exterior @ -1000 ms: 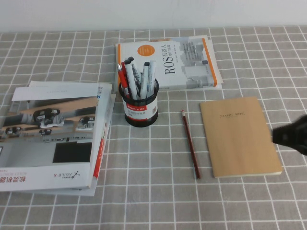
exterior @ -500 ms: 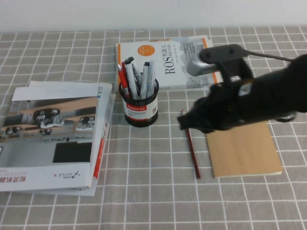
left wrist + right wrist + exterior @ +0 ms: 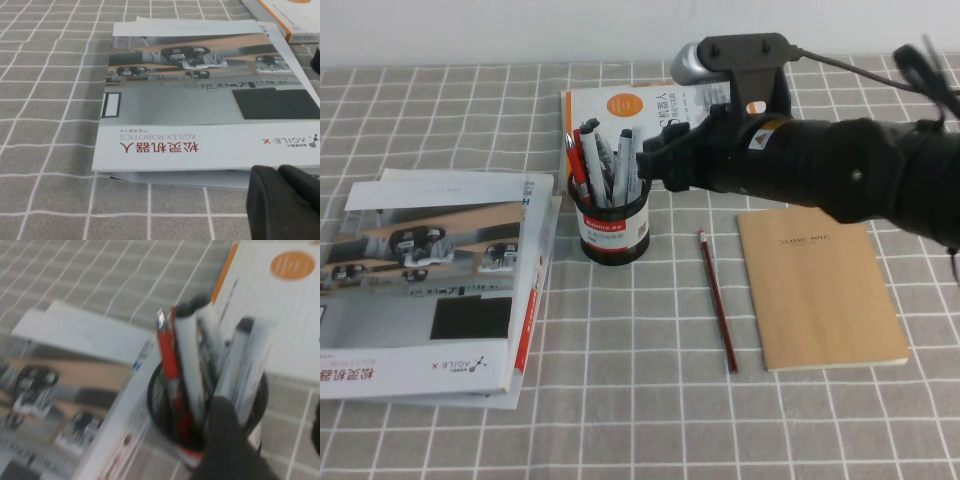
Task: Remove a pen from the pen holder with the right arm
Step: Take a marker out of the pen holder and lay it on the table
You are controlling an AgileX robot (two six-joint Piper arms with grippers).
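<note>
Grey cloth with a white check covers the table [image 3: 620, 420], and a pale wall is seen beyond its far edge. The black right arm [image 3: 840, 175] is stretched in from the right side toward the middle, above the cloth. On the left a stack of brochures [image 3: 420, 290] is laid flat, with robot photographs and red Chinese lettering on the top cover. At the far middle a white and orange book [image 3: 620, 108] marked ROS is laid, partly hidden by the arm. Right of centre a tan notebook [image 3: 820, 290] is laid, well apart from the stack. Between stack and notebook, just in front of the book, the black pen holder [image 3: 612, 235] is stood upright. The right hand [image 3: 655, 165] is held at the holder's right side, level with the pen tops. In the right wrist view its fingers [image 3: 222, 440] are seen spread, one of them before the holder's rim, and whether a pen is touched cannot be told. The left hand [image 3: 285, 200] is shown only in the left wrist view, held low by the near edge of the brochure stack, its fingers pressed together. A red-brown pencil [image 3: 717, 300] is laid between holder and notebook, just beside the notebook. The pens [image 3: 605, 165], one red and the others grey and white with dark caps, are stood leaning in the holder.
</note>
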